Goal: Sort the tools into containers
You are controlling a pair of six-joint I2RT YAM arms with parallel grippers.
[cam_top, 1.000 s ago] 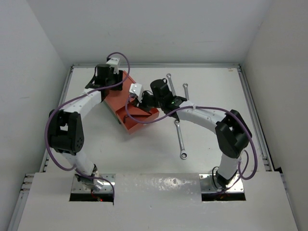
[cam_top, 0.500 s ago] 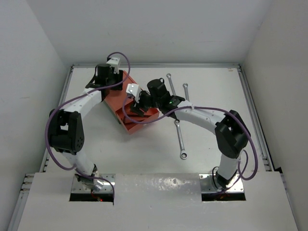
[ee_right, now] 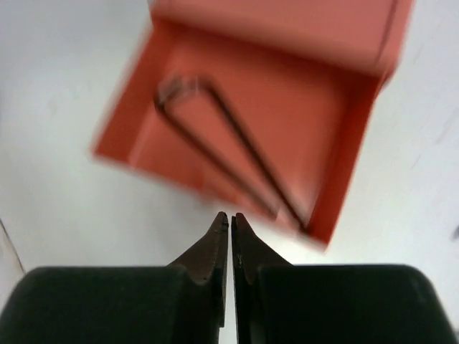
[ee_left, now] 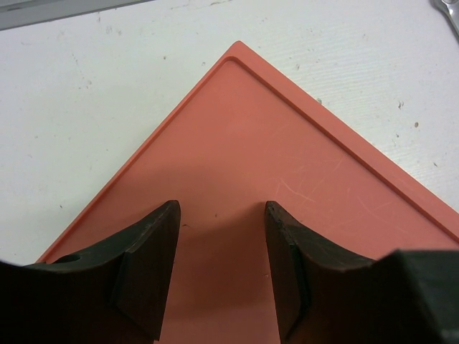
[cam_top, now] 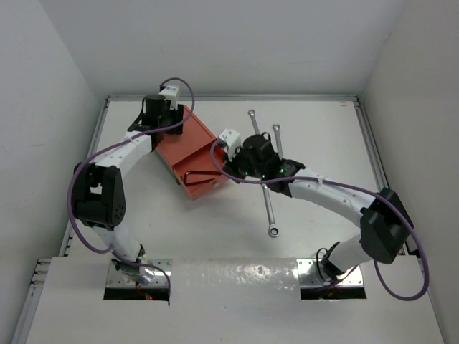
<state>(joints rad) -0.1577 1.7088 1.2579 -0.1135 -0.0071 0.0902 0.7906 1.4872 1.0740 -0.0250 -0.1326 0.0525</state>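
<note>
The orange-red box [cam_top: 192, 143] stands at the back left, its orange-red drawer [cam_top: 209, 188] pulled out toward the front. Two thin dark hex keys [cam_top: 194, 175] lie inside it; the blurred right wrist view shows them [ee_right: 237, 154] crossing in a V. My right gripper [cam_top: 231, 166] [ee_right: 230, 215] is shut and empty just right of the drawer's [ee_right: 344, 150] corner. My left gripper [cam_top: 172, 125] [ee_left: 221, 215] is open, its jaws down on the box top [ee_left: 287, 165]. Three silver wrenches [cam_top: 269, 208] [cam_top: 253, 120] [cam_top: 276, 137] lie on the table. No green drawer shows.
White walls close in the table on the left, back and right. A metal rail [cam_top: 373, 165] runs along the right edge. One wrench's end [ee_left: 450, 10] shows at the top right of the left wrist view. Purple cables loop off both arms.
My right gripper has pulled back out of the drawer and moved right, leaving the hex keys in it. The right arm's elbow has swung out to the right. The left arm has not moved.
</note>
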